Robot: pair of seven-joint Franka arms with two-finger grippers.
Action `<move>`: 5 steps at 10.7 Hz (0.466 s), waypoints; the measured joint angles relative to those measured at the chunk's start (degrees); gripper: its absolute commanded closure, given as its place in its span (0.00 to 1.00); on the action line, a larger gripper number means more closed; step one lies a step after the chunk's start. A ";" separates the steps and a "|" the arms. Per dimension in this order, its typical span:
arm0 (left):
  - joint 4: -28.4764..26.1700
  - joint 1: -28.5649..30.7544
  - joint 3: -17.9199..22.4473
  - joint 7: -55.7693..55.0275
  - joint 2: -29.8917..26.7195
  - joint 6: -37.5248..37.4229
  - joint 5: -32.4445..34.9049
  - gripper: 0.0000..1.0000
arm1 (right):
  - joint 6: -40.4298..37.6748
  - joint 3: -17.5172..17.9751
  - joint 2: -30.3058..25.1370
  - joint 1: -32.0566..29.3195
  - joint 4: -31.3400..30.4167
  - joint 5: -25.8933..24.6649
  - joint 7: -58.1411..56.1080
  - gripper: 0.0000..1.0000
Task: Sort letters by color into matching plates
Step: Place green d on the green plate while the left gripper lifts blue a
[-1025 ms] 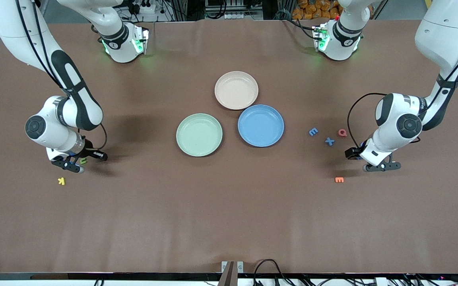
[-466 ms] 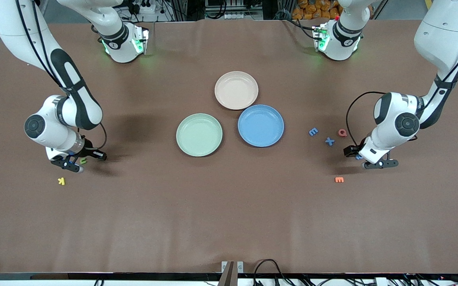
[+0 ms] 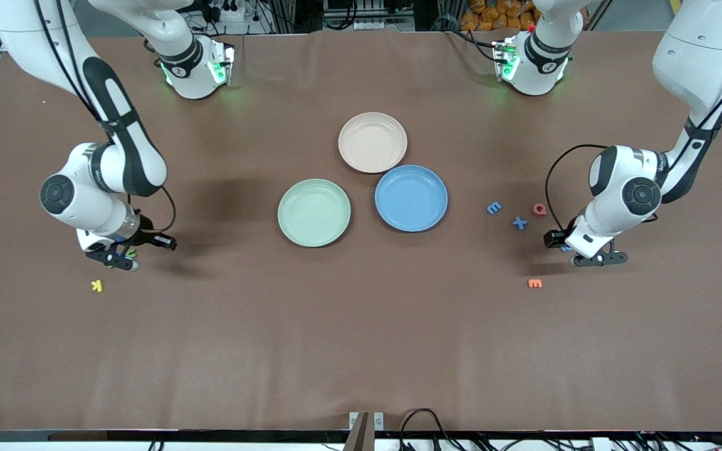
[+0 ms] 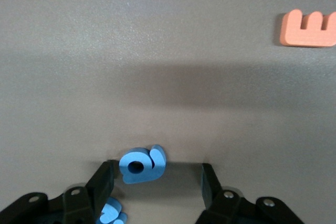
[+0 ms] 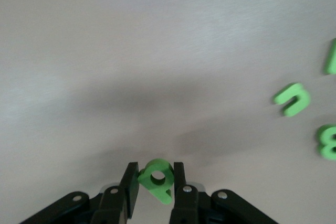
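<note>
Right tool (image 3: 124, 258) at frame left, low over the tabletop (image 3: 361, 338), clamped on a green letter A (image 5: 157, 179); yellow K (image 3: 97, 285) lay just below it. Three more green letters (image 5: 292, 98) showed in the right wrist view. Mid-frame: mint green plate (image 3: 287, 224), blue plate (image 3: 437, 188) and beige-pink plate (image 3: 351, 128) above, all bare. Right of those: blue E (image 3: 493, 207), blue X (image 3: 519, 222), red Q (image 3: 539, 209), orange E (image 3: 534, 284). Left tool (image 3: 591, 257) at frame right, down on the tabletop, fingers (image 4: 103, 181) wide apart around a blue letter (image 4: 143, 163), one finger touching it.
</note>
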 measured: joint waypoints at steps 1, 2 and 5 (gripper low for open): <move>0.00 0.01 -0.01 0.10 -0.01 0.01 0.00 0.34 | -0.18 0.08 -0.34 1.86 0.00 0.00 2.14 0.95; 0.02 0.04 -0.04 0.28 -0.02 0.08 0.00 0.42 | -0.20 0.16 -0.36 4.00 0.00 0.00 4.55 0.95; 0.25 0.39 -0.14 0.40 -0.15 0.25 0.00 0.57 | -0.23 0.31 -0.36 11.03 0.01 0.01 11.56 0.95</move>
